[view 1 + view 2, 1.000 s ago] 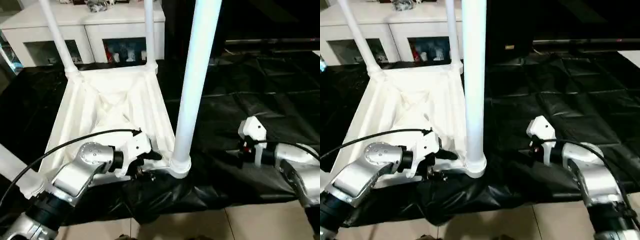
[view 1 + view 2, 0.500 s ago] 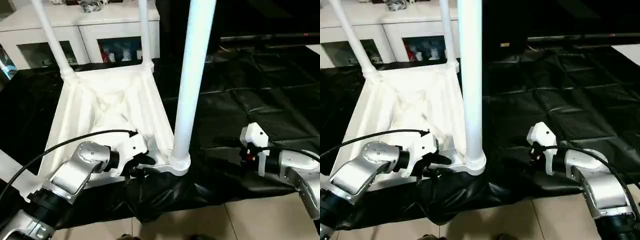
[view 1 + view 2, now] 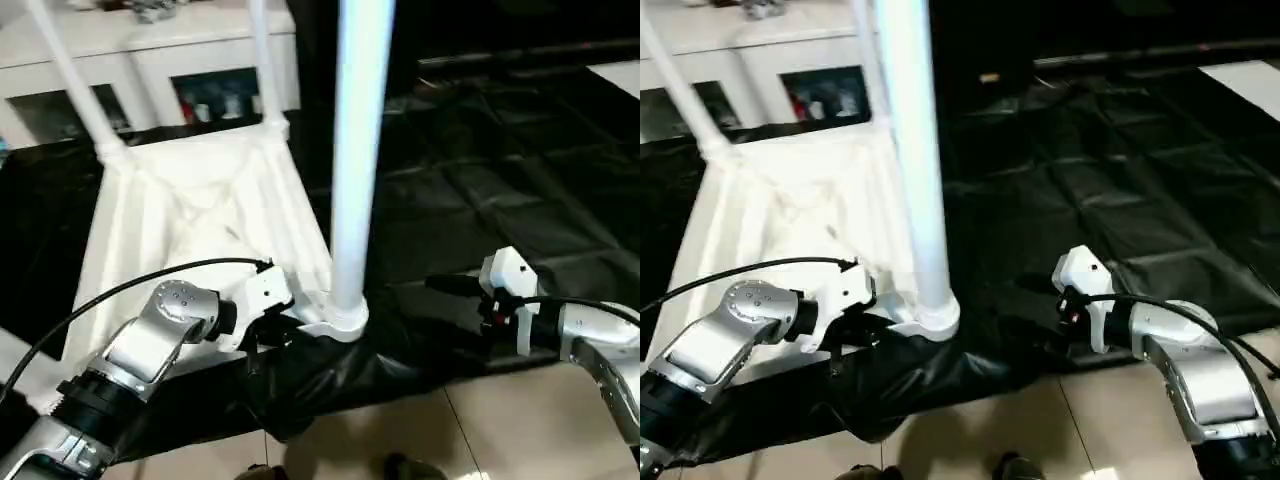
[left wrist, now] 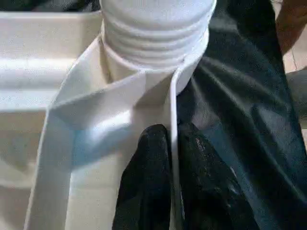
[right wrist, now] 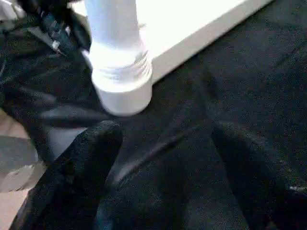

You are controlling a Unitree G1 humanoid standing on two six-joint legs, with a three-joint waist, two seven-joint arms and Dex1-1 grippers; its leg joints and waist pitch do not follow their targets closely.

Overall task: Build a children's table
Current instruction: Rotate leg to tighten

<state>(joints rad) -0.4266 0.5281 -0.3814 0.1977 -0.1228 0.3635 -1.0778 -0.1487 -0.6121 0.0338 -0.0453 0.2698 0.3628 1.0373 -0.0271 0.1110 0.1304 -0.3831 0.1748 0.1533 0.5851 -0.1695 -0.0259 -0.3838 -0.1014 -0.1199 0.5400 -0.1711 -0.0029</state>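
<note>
There, the children's table [image 3: 200,215] lay upside down on the black-draped table [image 3: 480,200], its ribbed underside facing up and its legs standing upright from the rounded corner sockets. The nearest leg [image 3: 355,150] rose tall through the middle of the head views, seated in the near corner socket [image 3: 340,318], which sat close to the draped table's front edge above the tiled floor [image 3: 480,430].

The left claw [image 4: 170,158] was pressed together on the thin rim wall of the upturned top, just beside that socket: one black finger [image 4: 146,182] lay inside the rim and the other outside it against the black cloth, with the white edge pinched between them. In the head views the left forearm [image 3: 150,350] reached in from the near left, a black cable arching over it.

The right claw [image 5: 168,143] stood spread wide, its two dark fingers well apart over the wrinkled black cloth, pointing towards the socket and leg base [image 5: 117,72] but apart from them and holding nothing. The right arm [image 3: 1180,350] came in low from the right.

Behind the upturned top stood a white cabinet [image 3: 170,60] with glass doors.
</note>
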